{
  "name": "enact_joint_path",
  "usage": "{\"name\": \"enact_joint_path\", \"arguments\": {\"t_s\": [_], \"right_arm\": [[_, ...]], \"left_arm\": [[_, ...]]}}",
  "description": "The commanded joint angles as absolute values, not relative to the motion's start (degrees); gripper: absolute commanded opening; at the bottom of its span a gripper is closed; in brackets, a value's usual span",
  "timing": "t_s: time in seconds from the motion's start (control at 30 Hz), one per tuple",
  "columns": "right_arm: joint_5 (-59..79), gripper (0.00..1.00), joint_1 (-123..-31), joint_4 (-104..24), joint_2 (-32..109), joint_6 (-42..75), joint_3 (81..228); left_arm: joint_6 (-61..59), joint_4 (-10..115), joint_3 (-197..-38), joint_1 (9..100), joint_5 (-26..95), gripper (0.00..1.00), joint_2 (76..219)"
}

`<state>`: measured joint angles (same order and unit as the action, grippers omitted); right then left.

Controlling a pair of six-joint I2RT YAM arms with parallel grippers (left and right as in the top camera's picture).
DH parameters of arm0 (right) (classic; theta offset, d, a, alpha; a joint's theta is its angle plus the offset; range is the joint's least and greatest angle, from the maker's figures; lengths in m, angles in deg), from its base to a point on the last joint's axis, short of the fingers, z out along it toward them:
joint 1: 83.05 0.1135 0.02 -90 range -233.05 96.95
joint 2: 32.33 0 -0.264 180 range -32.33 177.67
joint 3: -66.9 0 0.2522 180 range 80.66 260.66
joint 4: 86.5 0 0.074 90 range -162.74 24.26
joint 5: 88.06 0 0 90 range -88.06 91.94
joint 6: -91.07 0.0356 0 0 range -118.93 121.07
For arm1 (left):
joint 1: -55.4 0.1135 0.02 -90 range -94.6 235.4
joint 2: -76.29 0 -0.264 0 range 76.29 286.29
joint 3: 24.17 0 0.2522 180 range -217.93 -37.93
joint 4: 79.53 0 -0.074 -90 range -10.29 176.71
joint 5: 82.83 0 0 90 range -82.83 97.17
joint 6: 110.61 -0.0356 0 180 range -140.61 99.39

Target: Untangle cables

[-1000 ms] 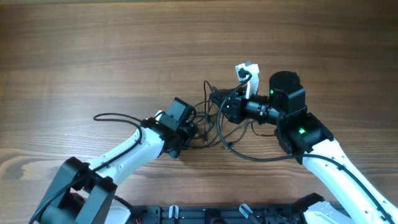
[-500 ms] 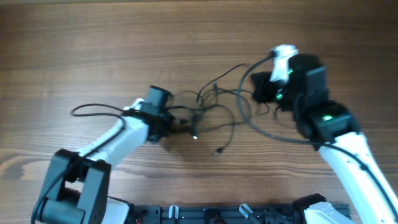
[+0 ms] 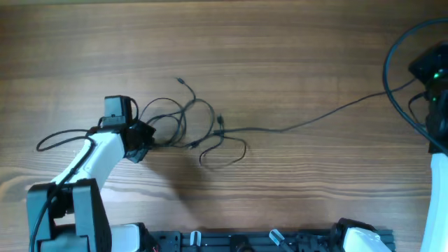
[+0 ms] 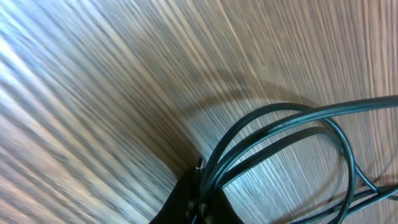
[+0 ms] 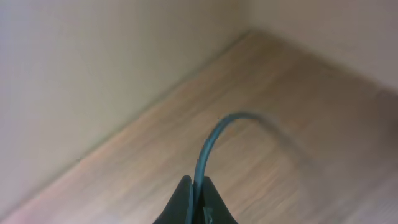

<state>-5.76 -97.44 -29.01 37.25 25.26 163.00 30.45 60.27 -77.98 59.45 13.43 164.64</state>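
The cables (image 3: 190,120) lie as loose black loops left of the table's middle, with small plug ends sticking out. One cable (image 3: 308,124) runs taut from the loops to the far right edge. My left gripper (image 3: 144,135) sits at the left side of the loops. In the left wrist view it (image 4: 200,198) is shut on several strands (image 4: 280,134) that arc away over the wood. My right gripper (image 3: 432,70) is at the far right edge. In the right wrist view it (image 5: 198,190) is shut on a single cable (image 5: 209,144) that curves up and away.
A thick black arm wire (image 3: 59,136) loops beside the left arm, and another (image 3: 390,59) curves at the right edge. A black rail (image 3: 245,241) runs along the table's front edge. A pale wall (image 5: 93,62) borders the table in the right wrist view.
My left gripper shut on the strands and moved left. My right gripper swung far right with its cable, pulling it taut. The tight bunch has spread into looser loops.
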Motion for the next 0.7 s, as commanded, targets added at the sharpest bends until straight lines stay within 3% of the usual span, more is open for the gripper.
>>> {"name": "enact_joint_path", "arguments": {"t_s": [0.0,0.07,0.23,0.53,0.6,0.63,0.67], "right_arm": [[18.89,0.04,-96.98,-25.95,39.85,18.74,163.77],[26.5,0.05,-95.04,-21.03,41.67,16.08,163.31],[25.36,0.05,-85.66,-16.73,46.12,13.02,156.27],[22.52,0.05,-70.32,-31.57,57.51,18.15,141.82],[19.46,0.08,-67.61,-32.33,60.81,17.59,141.82],[16.29,0.16,-65.9,-31.92,63.02,17.8,141.8],[13.36,0.3,-64.68,-31.39,64.83,19.29,141.8]], "left_arm": [[29.12,61.78,-77.35,55.41,14.37,0.04,163.72],[29.32,62.78,-77.35,53.79,14.37,0.04,163.72],[29.54,63.22,-77.35,51.6,14.37,0.04,163.72],[29.51,63.18,-77.35,51.32,14.37,0.06,163.72],[29.51,63.13,-77.35,51.32,14.39,0.06,163.72],[29.51,63.13,-77.35,51.3,14.39,0.06,163.72],[29.51,63.13,-77.35,51.32,14.39,0.06,163.72]]}}
